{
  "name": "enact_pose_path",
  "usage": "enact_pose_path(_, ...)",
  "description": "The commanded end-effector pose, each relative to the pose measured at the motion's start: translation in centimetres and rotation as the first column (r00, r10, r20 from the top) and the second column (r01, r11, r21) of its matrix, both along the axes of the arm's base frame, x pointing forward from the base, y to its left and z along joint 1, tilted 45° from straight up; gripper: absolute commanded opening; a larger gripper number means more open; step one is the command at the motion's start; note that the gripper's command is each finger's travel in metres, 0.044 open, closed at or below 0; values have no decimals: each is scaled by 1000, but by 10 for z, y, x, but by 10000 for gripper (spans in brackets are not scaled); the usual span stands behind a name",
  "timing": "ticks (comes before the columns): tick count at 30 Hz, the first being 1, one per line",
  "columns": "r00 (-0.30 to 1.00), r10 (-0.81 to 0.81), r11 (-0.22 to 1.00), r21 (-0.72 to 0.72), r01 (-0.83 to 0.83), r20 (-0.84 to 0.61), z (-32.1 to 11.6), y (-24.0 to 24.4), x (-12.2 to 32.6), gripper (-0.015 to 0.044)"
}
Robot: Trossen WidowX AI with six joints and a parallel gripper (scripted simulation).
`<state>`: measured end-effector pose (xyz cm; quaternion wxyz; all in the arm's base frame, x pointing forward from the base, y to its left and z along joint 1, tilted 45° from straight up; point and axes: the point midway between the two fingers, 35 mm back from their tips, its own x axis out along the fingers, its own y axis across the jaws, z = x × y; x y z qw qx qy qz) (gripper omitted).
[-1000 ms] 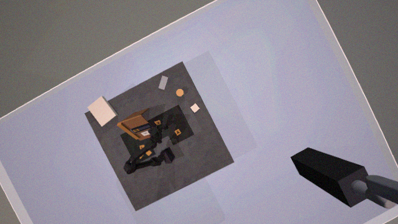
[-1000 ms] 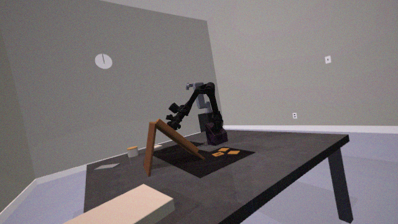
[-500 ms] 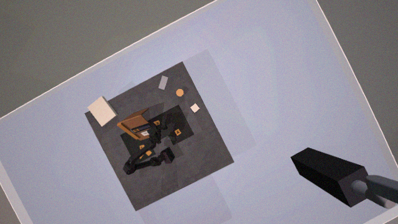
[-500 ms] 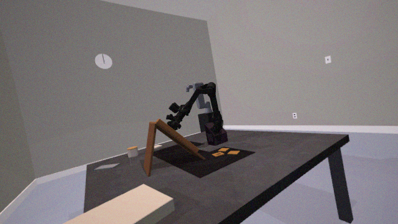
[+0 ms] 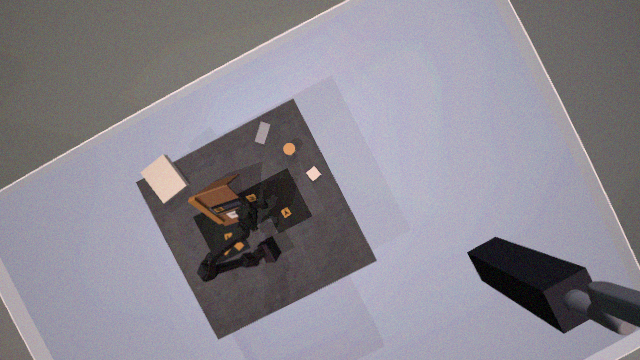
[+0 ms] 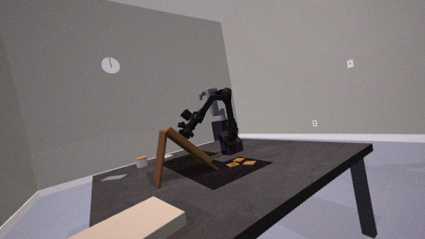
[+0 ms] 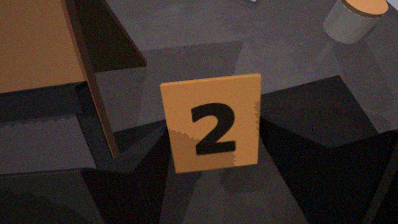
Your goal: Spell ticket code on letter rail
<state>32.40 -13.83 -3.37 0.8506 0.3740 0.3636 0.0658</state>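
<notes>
My gripper [image 5: 251, 198] [image 6: 186, 134] [image 7: 213, 127] is shut on an orange tile marked 2 [image 7: 215, 160], which faces the wrist camera upright. It holds the tile just right of the tilted brown board [image 5: 214, 196] [image 6: 190, 150] [image 7: 37, 45]. The dark rail [image 7: 40, 102] crosses the board's lower part. Whether any orange tile is in the rail, and with what character, is unclear. The white ticket [image 5: 232, 214] is too small to read. Three loose tiles lie left of the arm: one [image 5: 228, 236], another [image 5: 239, 246] and a third [image 5: 226, 252]. A tile [image 5: 286, 212], apparently A, lies right.
A dark mat [image 5: 300, 202] [image 6: 212, 184] lies under the board. A cream box [image 5: 164, 178] [image 6: 139, 216] stands at a counter corner. An orange-topped cup [image 5: 289, 149] [image 6: 141, 162] [image 7: 350, 22], a grey card [image 5: 262, 133] [image 6: 114, 178] and a small pale square [image 5: 313, 173] are beyond the mat.
</notes>
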Motion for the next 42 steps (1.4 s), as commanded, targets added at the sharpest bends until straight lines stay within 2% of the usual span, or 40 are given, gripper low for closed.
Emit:
enact_pose_path(1,1000,-4,1000,-6,4,5,4,0,1,0)
enact_pose_path(42,1000,-4,1000,-4,4,4,18,15,4,0)
